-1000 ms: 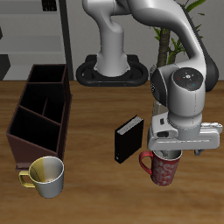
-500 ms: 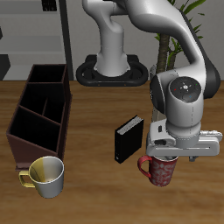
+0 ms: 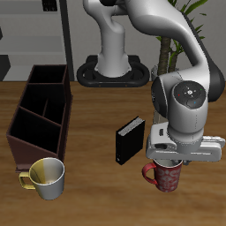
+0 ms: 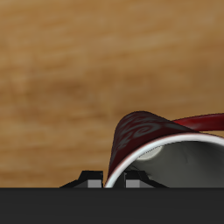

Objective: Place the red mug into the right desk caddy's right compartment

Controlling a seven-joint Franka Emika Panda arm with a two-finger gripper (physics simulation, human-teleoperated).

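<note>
The right desk caddy (image 3: 40,113) near the table's side edge shows nothing inside; its right compartment (image 3: 50,89) looks bare. My gripper (image 3: 174,164) has sunk lower onto the red mug (image 3: 165,177) by the front edge; I cannot tell its grip. A black book (image 3: 129,139) stands beside; a yellow-and-cream mug (image 3: 44,177) fronts the caddy.

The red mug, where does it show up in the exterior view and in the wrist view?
Exterior view: the red mug stands near the table's front edge, directly under the gripper, beside the small black book.
Wrist view: the red mug appears close up, rim and pale inside visible.
Shared landmark: the wooden table, also here.
</note>
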